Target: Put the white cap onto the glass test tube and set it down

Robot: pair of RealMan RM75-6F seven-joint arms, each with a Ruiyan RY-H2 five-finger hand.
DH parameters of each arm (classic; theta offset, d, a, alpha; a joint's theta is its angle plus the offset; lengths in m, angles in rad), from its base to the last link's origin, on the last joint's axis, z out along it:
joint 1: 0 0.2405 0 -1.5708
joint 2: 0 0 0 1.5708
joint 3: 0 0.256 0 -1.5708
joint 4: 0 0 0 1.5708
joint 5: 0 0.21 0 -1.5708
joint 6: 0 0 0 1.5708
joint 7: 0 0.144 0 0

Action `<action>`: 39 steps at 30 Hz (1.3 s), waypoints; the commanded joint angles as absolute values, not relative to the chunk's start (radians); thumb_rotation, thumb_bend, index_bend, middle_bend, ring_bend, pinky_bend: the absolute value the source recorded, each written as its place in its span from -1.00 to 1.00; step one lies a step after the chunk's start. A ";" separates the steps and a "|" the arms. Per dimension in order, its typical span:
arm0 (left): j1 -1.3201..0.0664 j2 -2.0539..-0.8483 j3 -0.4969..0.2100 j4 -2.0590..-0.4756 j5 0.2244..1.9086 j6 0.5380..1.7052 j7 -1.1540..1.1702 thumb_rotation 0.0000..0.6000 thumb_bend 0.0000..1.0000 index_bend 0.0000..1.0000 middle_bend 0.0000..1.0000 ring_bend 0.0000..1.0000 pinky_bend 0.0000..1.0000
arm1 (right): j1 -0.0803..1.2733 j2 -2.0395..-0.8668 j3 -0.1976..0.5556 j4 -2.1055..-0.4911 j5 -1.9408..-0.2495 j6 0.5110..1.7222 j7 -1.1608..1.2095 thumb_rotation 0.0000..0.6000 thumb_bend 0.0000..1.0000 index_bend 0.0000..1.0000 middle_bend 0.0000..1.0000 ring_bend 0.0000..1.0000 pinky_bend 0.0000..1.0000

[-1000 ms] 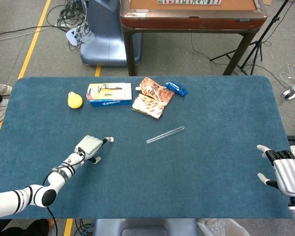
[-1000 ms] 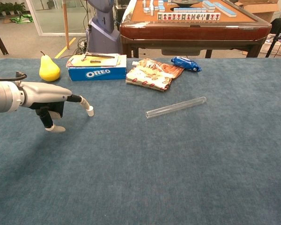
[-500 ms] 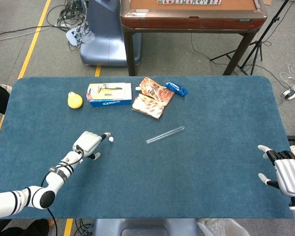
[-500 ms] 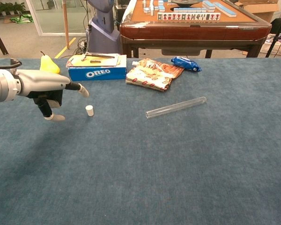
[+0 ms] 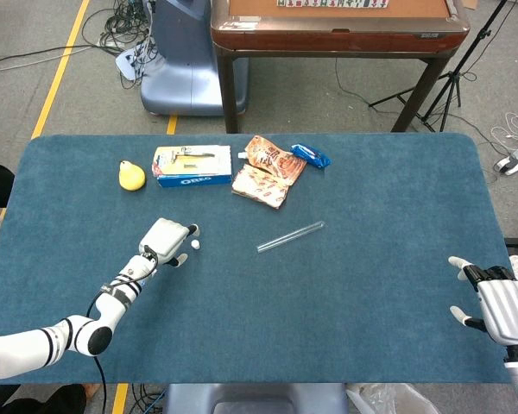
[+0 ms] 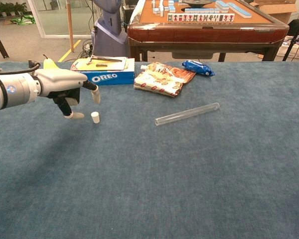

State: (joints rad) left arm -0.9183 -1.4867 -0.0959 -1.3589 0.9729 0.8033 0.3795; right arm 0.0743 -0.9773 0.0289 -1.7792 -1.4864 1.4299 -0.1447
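Observation:
The small white cap (image 5: 195, 245) (image 6: 95, 117) stands upright on the blue table cloth, left of centre. My left hand (image 5: 168, 237) (image 6: 72, 89) hovers just left of and above it, fingers apart and holding nothing; one fingertip (image 6: 95, 96) hangs over the cap and another (image 6: 75, 115) is low beside it. The glass test tube (image 5: 291, 236) (image 6: 188, 114) lies on its side near the middle of the table, well to the right of the cap. My right hand (image 5: 501, 307) is at the table's right edge, fingers spread and empty; only the head view shows it.
At the back left lie a yellow pear (image 5: 131, 176) (image 6: 49, 63), an Oreo box (image 5: 192, 166) (image 6: 103, 72), two orange snack packets (image 5: 266, 172) (image 6: 162, 77) and a blue packet (image 5: 311, 155) (image 6: 198, 67). A wooden mahjong table (image 6: 204, 27) stands beyond the far edge.
A second ago the cap was at my left hand's fingertip; it already stood on the cloth. The hand rose, then moved right, close over the cap. The right hand barely moved.

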 commanded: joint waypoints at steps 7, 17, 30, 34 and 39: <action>-0.928 -1.549 -0.110 -1.274 0.976 0.800 0.385 1.00 -0.43 -0.27 0.99 1.00 1.00 | 0.074 -0.975 0.028 -1.780 -1.482 1.425 -0.141 1.00 -0.73 -0.51 -0.16 -0.03 -0.33; -0.920 -1.586 -0.116 -1.241 0.991 0.826 0.403 1.00 -0.59 -0.11 1.00 1.00 1.00 | 0.072 -0.972 0.026 -1.782 -1.485 1.425 -0.135 1.00 -0.73 -0.51 -0.14 -0.02 -0.33; -0.932 -1.641 -0.138 -1.176 0.970 0.803 0.428 1.00 -0.63 -0.09 1.00 1.00 1.00 | 0.063 -0.965 0.023 -1.782 -1.487 1.434 -0.124 1.00 -0.73 -0.51 -0.12 0.00 -0.33; -0.936 -1.649 -0.142 -1.163 0.965 0.792 0.431 1.00 -0.63 -0.08 1.00 1.00 1.00 | 0.062 -0.965 0.023 -1.779 -1.486 1.434 -0.120 1.00 -0.73 -0.51 -0.11 0.01 -0.33; -0.943 -1.653 -0.147 -1.155 0.956 0.775 0.434 1.00 -0.63 -0.08 0.99 1.00 1.00 | 0.061 -0.964 0.024 -1.778 -1.485 1.435 -0.117 1.00 -0.73 -0.51 -0.11 0.01 -0.33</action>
